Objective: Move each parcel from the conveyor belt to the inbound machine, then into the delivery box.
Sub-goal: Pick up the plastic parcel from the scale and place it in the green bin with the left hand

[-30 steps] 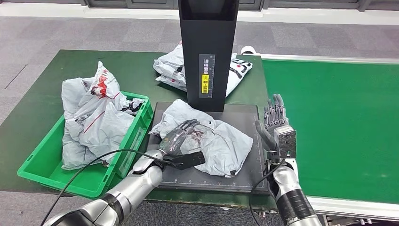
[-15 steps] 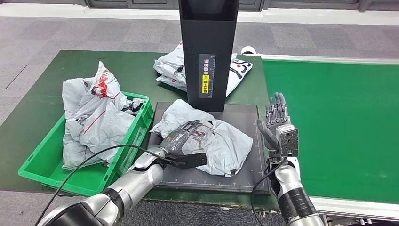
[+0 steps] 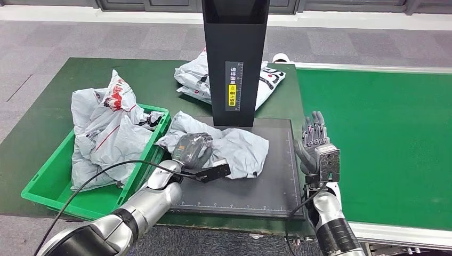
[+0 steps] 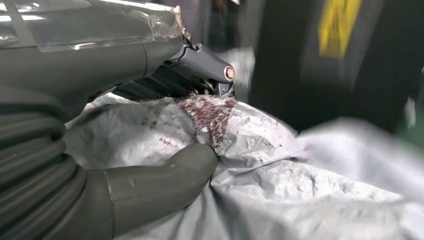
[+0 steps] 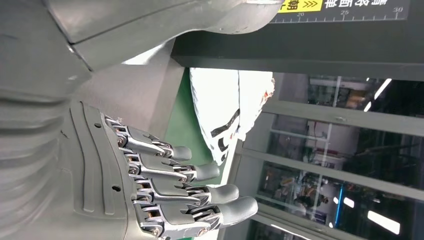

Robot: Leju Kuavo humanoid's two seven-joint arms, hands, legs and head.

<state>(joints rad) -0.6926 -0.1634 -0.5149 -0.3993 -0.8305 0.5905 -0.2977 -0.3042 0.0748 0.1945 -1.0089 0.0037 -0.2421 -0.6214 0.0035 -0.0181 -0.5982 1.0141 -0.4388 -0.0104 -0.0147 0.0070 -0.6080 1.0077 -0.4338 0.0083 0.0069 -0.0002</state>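
Green-topped table (image 3: 48,120) on grey floor; conveyor belt (image 3: 384,133) at 3 o'clock. Yellow label (image 3: 232,90), Chinese writing. Left hand (image 3: 192,149) grips grey parcel (image 3: 234,149); right hand (image 3: 314,144) spread, empty.

Head view: bright, even overhead light; sharp throughout; soft short shadows under the parcel (image 3: 224,146) on the scanner plate (image 3: 277,181).
Glare: mild sheen on the silver arms.
Left wrist view: dimmer; near thumb (image 4: 165,175) sharp, background smeared, yellow label (image 4: 340,25) blurred.
Right wrist view: robot hand (image 5: 150,200) crisp; ceiling lights glint off the glass behind it.
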